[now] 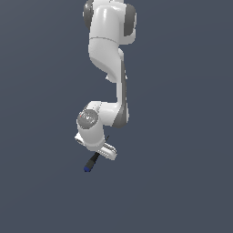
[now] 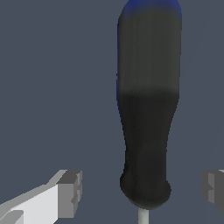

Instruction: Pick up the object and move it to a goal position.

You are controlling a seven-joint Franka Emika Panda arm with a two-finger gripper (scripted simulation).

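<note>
The screwdriver (image 1: 91, 163) lies on the dark grey floor, its black handle and blue end cap (image 1: 86, 169) sticking out from under my white gripper (image 1: 102, 154). In the wrist view the black handle (image 2: 146, 122) fills the middle, and a bit of the grey shaft (image 2: 142, 216) shows at the edge. My gripper (image 2: 141, 192) is open. Its fingertips (image 2: 70, 192) stand on either side of the handle's narrow end, with a gap on each side. Nothing touches the handle.
Plain dark grey floor (image 1: 182, 182) all around. The white arm (image 1: 109, 41) rises above the gripper towards the top of the exterior view. No other objects show.
</note>
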